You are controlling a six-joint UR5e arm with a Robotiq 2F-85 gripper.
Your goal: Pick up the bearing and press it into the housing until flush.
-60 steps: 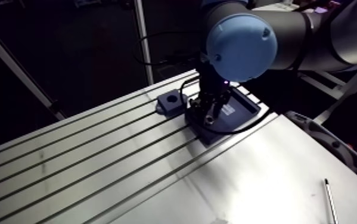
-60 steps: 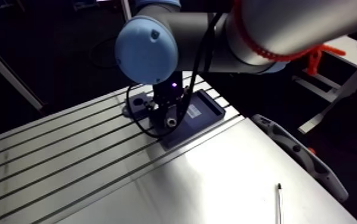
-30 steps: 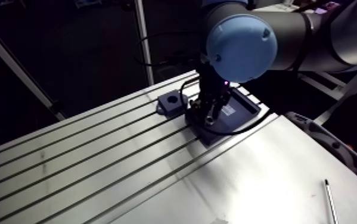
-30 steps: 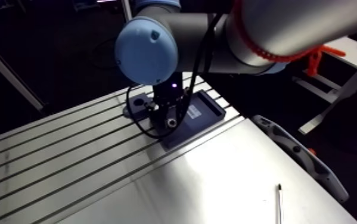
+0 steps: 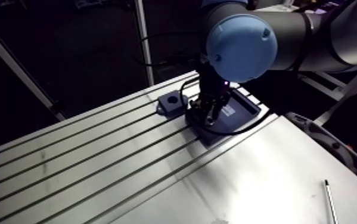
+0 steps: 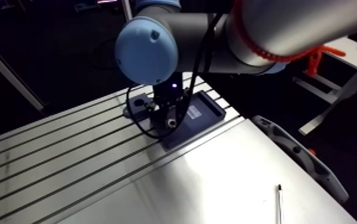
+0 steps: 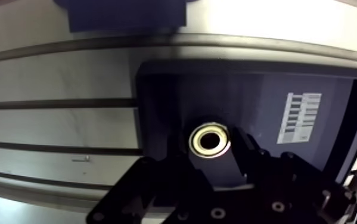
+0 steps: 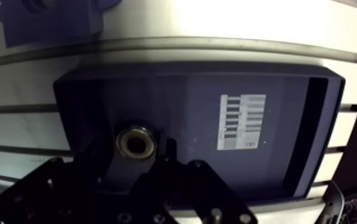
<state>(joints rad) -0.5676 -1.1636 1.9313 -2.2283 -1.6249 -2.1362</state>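
Aluminium slotted table (image 5: 85,161) carries everything, and its smoothness is the first worry. I cannot see anything fixing the parts down, so a sideways push during pressing could well slide them.

On it lies a dark blue shallow plastic tray (image 7: 264,95) with a white printed label (image 7: 298,117). The bearing sits in the end of the tray away from the label, near the end wall. A lift that drifts that way might catch the rim and knock the part askew.

Just beyond the tray's long side, across one table slot, stands the dark blue block-shaped housing (image 5: 171,102) with a round bore in its top. The bore looks a close fit, so a bearing arriving tilted or off-centre would likely jam part-way rather than seat flush.

The black two-finger gripper (image 5: 208,112) hangs low inside the tray. Whether it is clamped on the part or merely around it, I cannot tell from the wrist view.

Smallest is the silvery ring-shaped bearing (image 7: 210,140), lying flat on the tray floor with its hole facing up. It is right at the gripper's tip, centred in its reach, with the housing ahead of it. Being round, small and smooth, it would probably slip or rotate under an uneven hold.
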